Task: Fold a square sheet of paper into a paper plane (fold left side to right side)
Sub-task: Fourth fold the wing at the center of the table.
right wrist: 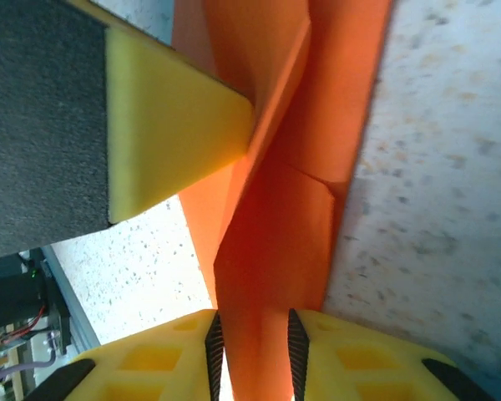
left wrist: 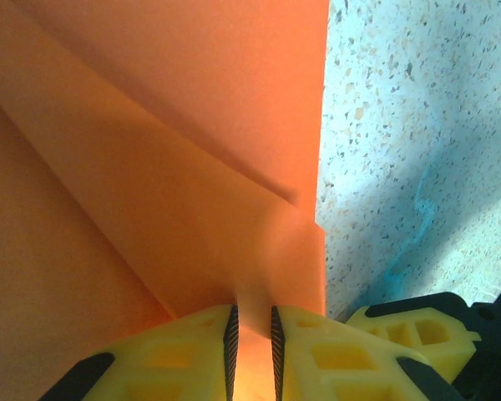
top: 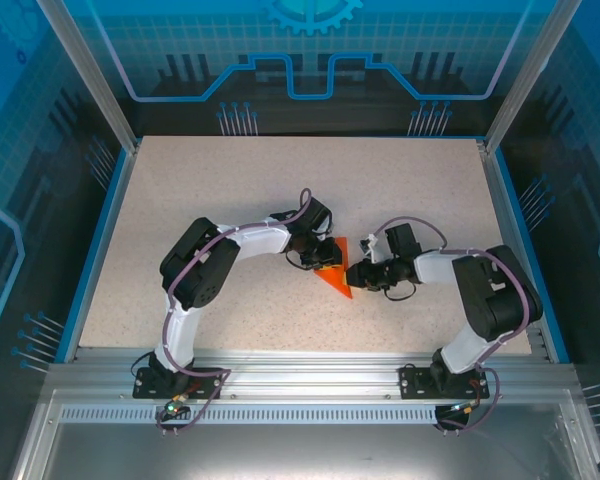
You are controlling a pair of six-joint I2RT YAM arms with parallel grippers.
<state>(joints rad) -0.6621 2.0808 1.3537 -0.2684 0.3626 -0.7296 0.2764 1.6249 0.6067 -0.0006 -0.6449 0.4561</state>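
Orange paper [top: 336, 277], folded into a narrow pointed shape with layered creases, lies on the speckled table [top: 230, 190]. It sits a little right of the middle and nearer the near edge than the far one, its tip aimed toward the near edge. We see the left arm [top: 205, 268] reach in from the left side and the right arm [top: 490, 295] from the right. The two sets of jaws meet at the paper close to each other, the left jaws at its far-left part and the right jaws at its right side. From the left wrist, the paper [left wrist: 150, 167] spreads ahead in overlapping flaps, its straight right edge against the table [left wrist: 417, 125]. A raised ridge of it runs down between the black pads [left wrist: 230, 342] of the left jaws, which are part open with a clear gap between them. A yellow part of the right jaws sits just beside them at the lower right of that view. From the right wrist, a standing fold of the paper [right wrist: 275, 251] passes between the right jaws' black pads [right wrist: 213, 351] and fills the gap, yet we cannot tell whether they press it or merely flank it. Higher in that view a yellow tip of the left jaws touches the fold from the left, with bare table [right wrist: 451, 167] to the right of the paper.
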